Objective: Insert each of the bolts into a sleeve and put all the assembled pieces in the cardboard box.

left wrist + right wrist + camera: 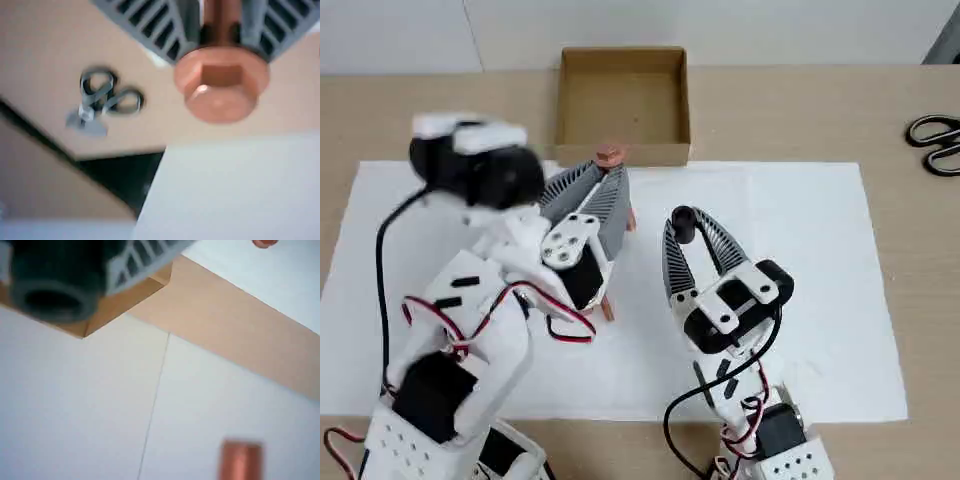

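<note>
My left gripper (608, 170) is shut on an orange bolt (610, 155), held just in front of the cardboard box (623, 145). In the left wrist view the bolt's hexagonal head (220, 85) sticks out between the grey fingers (150, 25). To its right, my right gripper (684, 226) is shut on a black sleeve (682, 220) above the white sheet. The sleeve's open end (47, 292) shows in the right wrist view, with a corner of the box (127, 297) behind it. The box looks empty.
Two more orange pieces lie on the white sheet (800, 220) by the left arm, one (608, 308) beneath it and one (631, 220) beside its fingers. Scissors (935, 140) rest on the bare table at the far right.
</note>
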Available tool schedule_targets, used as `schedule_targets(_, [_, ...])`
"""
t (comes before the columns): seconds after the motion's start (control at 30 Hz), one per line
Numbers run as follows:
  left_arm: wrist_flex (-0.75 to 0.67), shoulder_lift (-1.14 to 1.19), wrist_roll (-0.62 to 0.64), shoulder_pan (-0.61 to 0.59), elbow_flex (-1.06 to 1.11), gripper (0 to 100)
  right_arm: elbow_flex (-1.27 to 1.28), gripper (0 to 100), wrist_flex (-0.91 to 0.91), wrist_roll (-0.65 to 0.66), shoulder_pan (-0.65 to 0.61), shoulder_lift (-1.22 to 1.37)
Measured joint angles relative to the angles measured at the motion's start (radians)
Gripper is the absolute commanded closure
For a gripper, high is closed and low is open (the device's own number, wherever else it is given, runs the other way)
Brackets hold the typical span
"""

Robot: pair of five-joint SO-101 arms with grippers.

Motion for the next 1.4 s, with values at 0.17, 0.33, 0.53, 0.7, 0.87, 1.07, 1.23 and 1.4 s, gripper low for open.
schedule_targets(0.17, [-0.364,-0.097,-0.002,0.0,0.259,99,0.011,99.4,0.002,0.0,0.0,0.002])
schedule_targets(0.33, [-0.499,-0.109,-0.005,0.035,0.384,99,0.012,99.4,0.002,0.0,0.0,0.002])
schedule_targets(0.53, [-0.534,-0.04,-0.005,0.064,0.387,99,0.012,99.4,0.068,0.0,-0.006,0.002])
schedule_targets(0.7, [-0.534,0.049,-0.005,0.064,0.365,99,0.012,99.4,0.118,0.0,-0.031,0.002])
schedule_targets(0.87, [-0.525,0.117,-0.011,0.064,0.33,99,0.012,99.4,0.118,0.0,-0.034,0.002])
schedule_targets(1.07, [-0.428,0.118,-0.097,0.064,0.284,99,0.012,99.4,0.118,0.0,-0.035,0.002])
schedule_targets(1.23, [-0.423,0.118,-0.104,0.064,0.284,99,0.012,99.4,0.118,0.0,-0.035,0.002])
schedule_targets(1.4, [-0.388,0.118,-0.107,0.12,0.282,99,0.012,99.4,0.118,0.0,-0.035,0.002])
